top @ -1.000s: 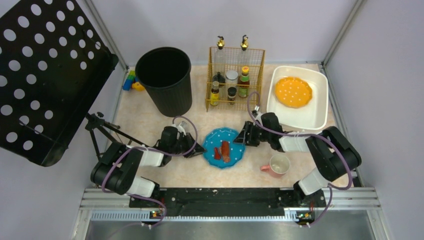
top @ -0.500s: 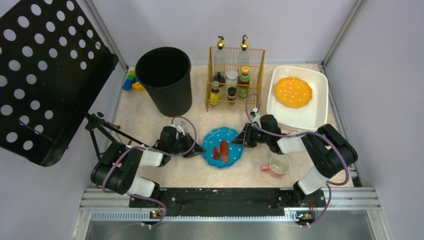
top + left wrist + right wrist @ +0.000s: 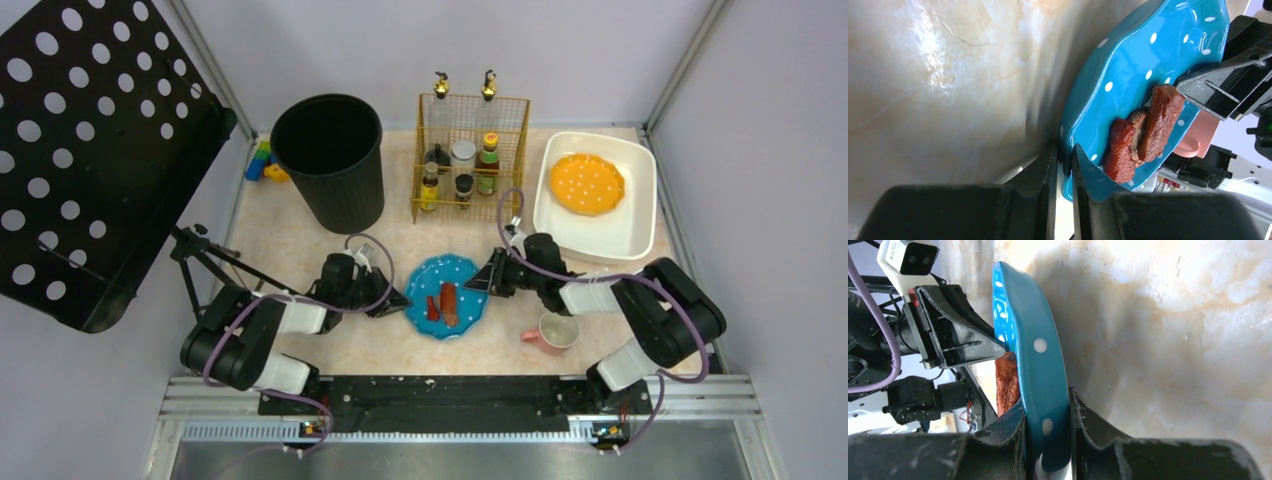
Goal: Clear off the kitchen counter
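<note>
Blue plate (image 3: 447, 296) with white dots sits near the middle of the kitchen counter (image 3: 300, 250), toward the near edge, between both arms. Brown-red meat pieces (image 3: 444, 302) lie on it, bunched together around its centre.

Left gripper (image 3: 400, 300) comes in from the left. Its jaws are nearly closed and pinch the blue plate's left rim; the left wrist view shows the rim wedged between the two fingers.

Right gripper (image 3: 478, 284) comes in from the right. Its jaws are clamped on the opposite rim; the right wrist view shows one finger on each face of the rim, both touching.

Cannot tell if the plate rests on the counter or is raised off it.

The kitchen counter is the pale marbled top filling the frame between metal rails.
- Black bin (image 3: 330, 160): far left, upright.
- Yellow wire rack (image 3: 472, 160): far centre, just right of the bin, bottles inside.
- White tub (image 3: 598, 243): far right, holds an orange plate (image 3: 586, 184).
- Pink mug (image 3: 556, 330): upright, near right, beside the right arm, apart from the blue plate.
- Toy blocks (image 3: 262, 162): far left edge, partly behind the bin.
- Black perforated panel (image 3: 90, 150): off the counter's left side.
</note>
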Tool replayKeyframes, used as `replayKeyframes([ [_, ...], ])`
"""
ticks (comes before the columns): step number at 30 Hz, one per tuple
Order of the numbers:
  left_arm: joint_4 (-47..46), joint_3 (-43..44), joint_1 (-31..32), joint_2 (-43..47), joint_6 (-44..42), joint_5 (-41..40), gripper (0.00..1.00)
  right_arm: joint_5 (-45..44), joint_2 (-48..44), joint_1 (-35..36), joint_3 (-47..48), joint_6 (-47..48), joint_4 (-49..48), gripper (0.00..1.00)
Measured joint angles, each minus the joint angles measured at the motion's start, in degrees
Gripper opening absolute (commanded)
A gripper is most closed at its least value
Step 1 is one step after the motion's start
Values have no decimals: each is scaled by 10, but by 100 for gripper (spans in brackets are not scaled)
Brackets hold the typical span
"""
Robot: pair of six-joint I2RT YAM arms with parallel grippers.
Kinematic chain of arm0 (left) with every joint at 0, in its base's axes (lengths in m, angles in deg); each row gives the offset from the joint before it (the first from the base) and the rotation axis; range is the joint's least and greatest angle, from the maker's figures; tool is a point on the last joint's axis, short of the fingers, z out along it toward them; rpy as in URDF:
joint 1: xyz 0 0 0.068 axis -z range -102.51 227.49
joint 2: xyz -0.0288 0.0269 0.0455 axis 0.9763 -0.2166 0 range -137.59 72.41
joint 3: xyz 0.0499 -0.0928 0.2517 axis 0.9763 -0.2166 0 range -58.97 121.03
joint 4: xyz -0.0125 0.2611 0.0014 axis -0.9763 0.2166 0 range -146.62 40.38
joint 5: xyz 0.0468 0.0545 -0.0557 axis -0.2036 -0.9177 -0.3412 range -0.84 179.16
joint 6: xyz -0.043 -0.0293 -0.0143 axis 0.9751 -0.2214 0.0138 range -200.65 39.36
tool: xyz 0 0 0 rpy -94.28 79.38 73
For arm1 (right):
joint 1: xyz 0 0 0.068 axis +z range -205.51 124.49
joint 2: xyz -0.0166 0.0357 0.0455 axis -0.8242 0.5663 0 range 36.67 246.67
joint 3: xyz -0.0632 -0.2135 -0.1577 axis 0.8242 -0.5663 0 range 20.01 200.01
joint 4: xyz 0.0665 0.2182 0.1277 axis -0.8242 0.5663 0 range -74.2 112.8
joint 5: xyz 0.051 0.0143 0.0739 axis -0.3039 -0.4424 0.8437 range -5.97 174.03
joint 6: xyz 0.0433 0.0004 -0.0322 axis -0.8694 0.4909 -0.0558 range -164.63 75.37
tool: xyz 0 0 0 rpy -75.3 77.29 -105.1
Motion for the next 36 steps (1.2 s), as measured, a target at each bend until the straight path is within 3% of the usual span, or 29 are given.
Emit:
replayKeyframes([
  [8, 104, 3, 7, 77, -13, -8, 18, 1, -18, 9, -17, -27, -6, 0],
  [15, 215, 31, 7, 186, -33, -40, 21, 7, -43, 11, -21, -59, -36, 0],
  [24, 256, 48, 7, 219, -41, -50, 24, 6, -59, 11, -21, -94, -39, 0],
  [36, 293, 56, 5, 247, -47, -68, 41, 2, -69, 11, -22, -144, -48, 0],
])
